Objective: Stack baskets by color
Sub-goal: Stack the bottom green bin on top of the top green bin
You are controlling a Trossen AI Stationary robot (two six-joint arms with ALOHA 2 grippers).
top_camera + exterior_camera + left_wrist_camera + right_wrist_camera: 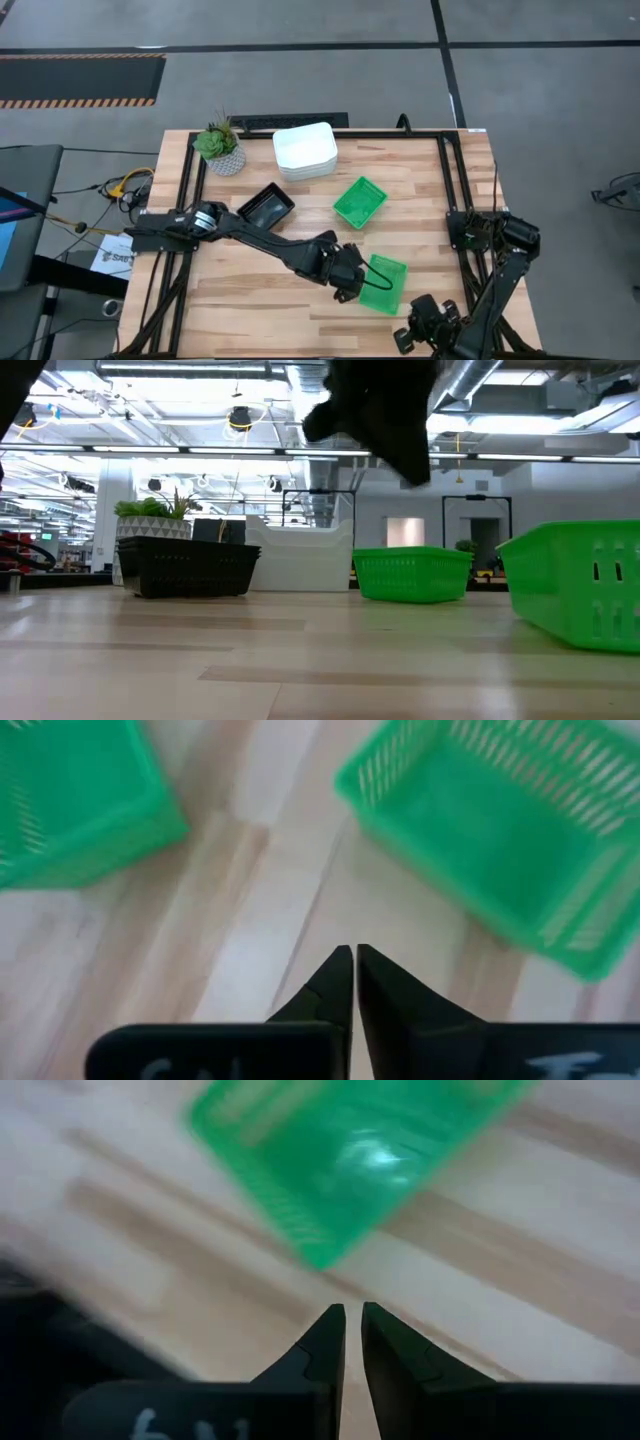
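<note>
The near green basket [384, 283] lay on the table's near right, a second green basket [359, 201] near centre, both apparently light and stiff; the mesh wall suits gripping. Left gripper [347, 290] hovered beside it, closed, empty. Right gripper [412, 338] was moving, nearly closed.

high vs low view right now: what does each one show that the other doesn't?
Only the high view: the layout from above, with the left gripper, shut, beside the near green basket, and the right gripper, nearly shut, moving near the table's front edge. Only the low view: the baskets side-on, showing the near green basket flat on the wood, and the room behind. Both: the black basket, the white stack, the far green basket and the potted plant.
</note>
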